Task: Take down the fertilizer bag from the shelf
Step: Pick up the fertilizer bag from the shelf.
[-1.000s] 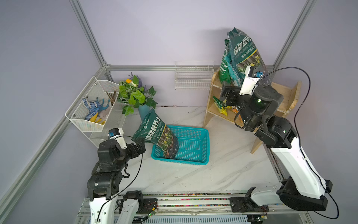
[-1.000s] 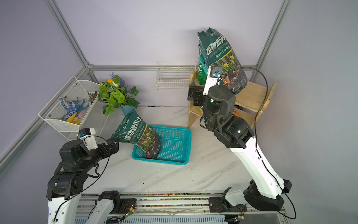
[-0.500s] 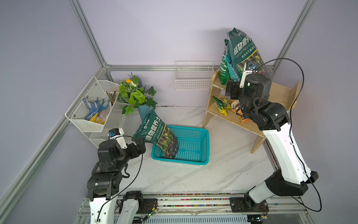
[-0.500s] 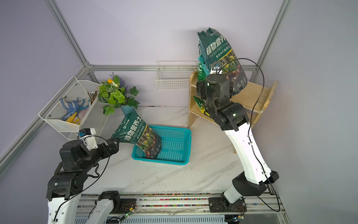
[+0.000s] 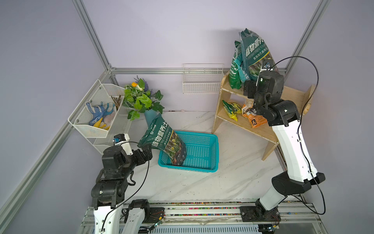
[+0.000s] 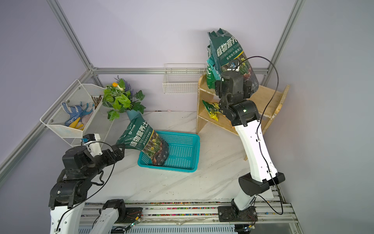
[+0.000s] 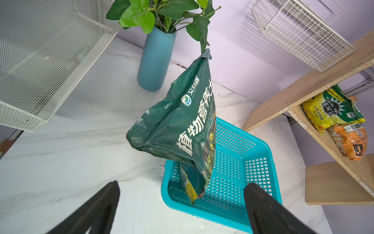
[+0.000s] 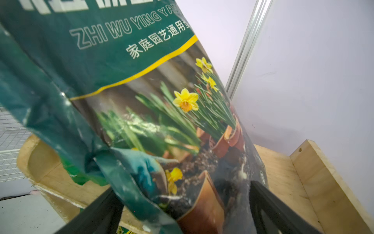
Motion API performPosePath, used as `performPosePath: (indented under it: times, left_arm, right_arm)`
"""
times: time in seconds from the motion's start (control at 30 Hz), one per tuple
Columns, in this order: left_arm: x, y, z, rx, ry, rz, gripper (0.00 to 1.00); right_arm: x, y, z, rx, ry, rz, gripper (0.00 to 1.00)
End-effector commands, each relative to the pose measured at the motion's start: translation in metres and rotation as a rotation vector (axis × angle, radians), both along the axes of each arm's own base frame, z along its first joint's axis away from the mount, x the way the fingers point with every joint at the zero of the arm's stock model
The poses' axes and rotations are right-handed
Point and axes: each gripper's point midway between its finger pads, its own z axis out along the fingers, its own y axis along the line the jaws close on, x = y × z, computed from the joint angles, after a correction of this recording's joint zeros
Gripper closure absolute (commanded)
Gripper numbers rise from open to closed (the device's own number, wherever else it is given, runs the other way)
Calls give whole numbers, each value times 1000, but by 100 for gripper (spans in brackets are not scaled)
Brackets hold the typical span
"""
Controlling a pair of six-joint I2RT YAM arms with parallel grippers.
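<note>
At the left edge of the table, middle left in both top views, a mesh rack [image 5: 85,129] holds blue gloves [image 5: 95,112]. Just right of it stands a plant [image 5: 141,99] in a blue vase [image 7: 155,60].

Below them, at lower left, the left gripper [image 5: 147,151] points toward the centre. Its fingers [image 7: 97,206] are spread wide and hold nothing. Their tips sit just beside the lower corner of the leaning bag [image 5: 162,139].

That green bag stands on end in the teal basket [image 5: 215,154] at the centre of the frame, tilted over the basket's left rim.

Up and to the right, a wire basket [image 5: 202,81] hangs on the back wall.

The shelf [image 5: 291,95] fills the upper right. On its lower tier lie a yellow bag [image 5: 231,109] and an orange bag [image 5: 255,119]. On the top tier the shelf bag [image 5: 255,54] stands on end, with a second green bag [image 5: 235,68] just behind it to the left.

The right gripper [image 8: 182,188] is at the shelf bag's lower end. Its fingers [image 8: 269,206] are spread wide to either side of the bag. I cannot tell whether they press on it.
</note>
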Motion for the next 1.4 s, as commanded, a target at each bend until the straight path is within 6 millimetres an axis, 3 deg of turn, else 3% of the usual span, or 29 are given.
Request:
performPosePath:
  times: [0.0,0.2,0.27,0.3,0.37,0.43,0.5,1.03,1.2,1.23,1.37]
  left_arm:
    - [1,0,-15,-8,26,-4,0]
    - [2,0,-15,-8,27,-4,0]
    - [2,0,-15,-7,27,-4,0]
    - [2,0,-15,-7,27,-5,0]
    - [1,0,-15,-8,26,-4,0]
    - [2,0,-15,-8,26,-4,0]
    - [2,0,-15,-7,25,-4,0]
    - [2,0,-15,-8,27,-5,0]
    - [1,0,-15,-8,25,-4,0]
    - [1,0,-15,-8,25,-5,0]
    - [2,0,-15,-7,28,-3,0]
  right_arm:
    - [4,-11,3,4,-8,-15,0]
    - [17,-6,-8,4,20,16,0]
    - [19,-6,-9,3,22,14,6]
    - [20,-6,-11,2,26,18,20]
    - [21,-6,-11,10,27,25,62]
    - [20,-7,-10,22,23,31,86]
    - [18,-10,-9,35,18,31,100]
    - [-19,-19,32,197,-123,109,100]
    - [-39,-22,50,266,-195,120,100]
    - [-52,-26,60,284,-233,123,100]
    - [-76,-31,76,328,-319,137,100]
